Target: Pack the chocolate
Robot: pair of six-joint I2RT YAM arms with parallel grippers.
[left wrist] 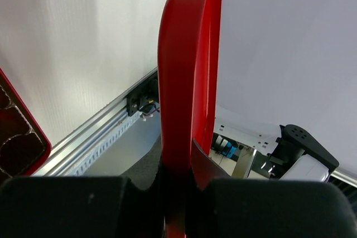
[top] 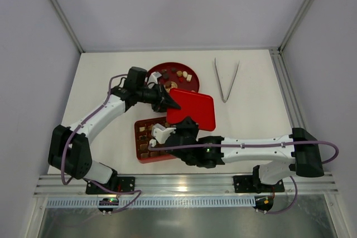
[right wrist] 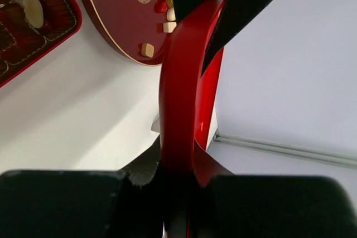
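Note:
Small pieces of chocolate [top: 179,74] lie on a round red plate [top: 158,69] at the back; more sit in the compartments of the red box [top: 137,137]. A flat red lid [top: 196,108] hangs above the table between both arms. My left gripper [top: 170,103] is shut on its left edge and my right gripper [top: 187,125] is shut on its near edge. In the left wrist view the lid [left wrist: 187,82] stands edge-on in my left gripper [left wrist: 178,165]. The right wrist view shows the lid [right wrist: 181,82] in my right gripper [right wrist: 178,165], chocolate [right wrist: 148,49] on the plate [right wrist: 111,9] beyond.
Metal tongs [top: 226,82] lie at the back right of the white table. The box [right wrist: 77,22] sits under the lid's left near corner, beside the plate. Aluminium rails run along the near and right edges.

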